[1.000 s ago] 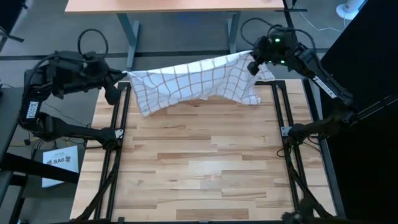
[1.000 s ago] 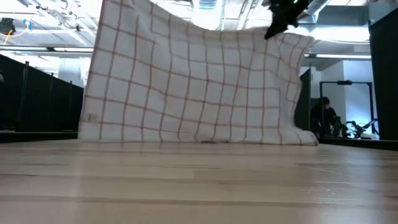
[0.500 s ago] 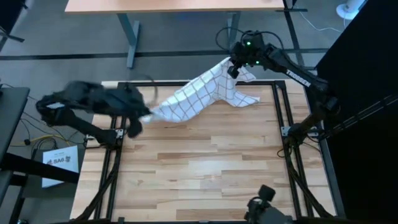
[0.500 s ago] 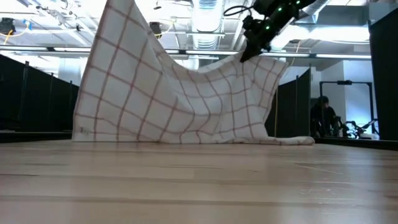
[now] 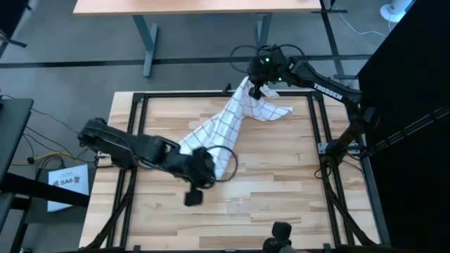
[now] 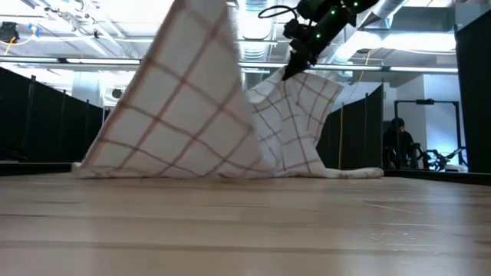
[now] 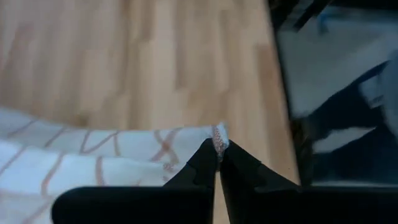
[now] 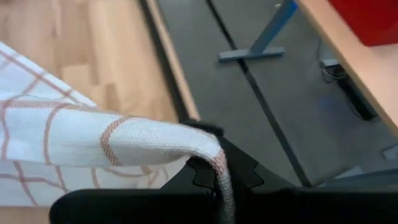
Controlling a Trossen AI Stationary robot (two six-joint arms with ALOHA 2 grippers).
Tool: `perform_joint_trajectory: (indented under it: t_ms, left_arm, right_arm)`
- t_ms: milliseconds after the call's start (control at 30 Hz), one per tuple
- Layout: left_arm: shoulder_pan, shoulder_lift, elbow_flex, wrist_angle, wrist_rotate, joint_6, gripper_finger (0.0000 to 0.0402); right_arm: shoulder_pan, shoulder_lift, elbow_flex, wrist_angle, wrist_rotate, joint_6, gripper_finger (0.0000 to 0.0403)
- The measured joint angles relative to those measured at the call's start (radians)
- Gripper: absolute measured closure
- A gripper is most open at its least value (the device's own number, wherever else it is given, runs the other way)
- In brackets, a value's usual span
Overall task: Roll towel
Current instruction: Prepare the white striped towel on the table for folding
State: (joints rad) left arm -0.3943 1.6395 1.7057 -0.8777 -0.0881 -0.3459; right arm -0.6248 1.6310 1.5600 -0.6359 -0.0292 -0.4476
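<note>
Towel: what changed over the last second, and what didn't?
The left gripper swung from beyond the table's far left corner in over the middle of the table, pulling its corner of the towel along. The right gripper moved left along the far edge. The towel went from a wide spread sheet to a narrow diagonal drape. Unchanged: both grippers remain shut on their towel corners, and the lower hem is still on the wood.

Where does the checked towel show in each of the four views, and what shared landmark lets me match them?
High view: towel runs diagonally from the table's far edge toward the middle.
Low view: towel is lifted like a tent, centre-left.
Left wrist view: towel's corner sits in the left pincer.
Right wrist view: towel's edge drapes over the right pincer.
Shared landmark: the wooden table.
</note>
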Motion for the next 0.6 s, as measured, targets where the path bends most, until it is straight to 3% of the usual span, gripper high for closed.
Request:
perform_joint_trajectory:
  t_ms: [267,600]
  left_arm:
    - [-0.042,0.198,-0.002,0.277,0.047,-0.162,0.04]
    - [-0.033,0.321,-0.002,0.361,0.237,-0.347,0.0328]
  right_arm:
    - [0.045,-0.006,-0.053,-0.196,-0.002,-0.065,0.0402]
    - [0.026,-0.008,-0.085,-0.25,-0.002,-0.086,0.0325]
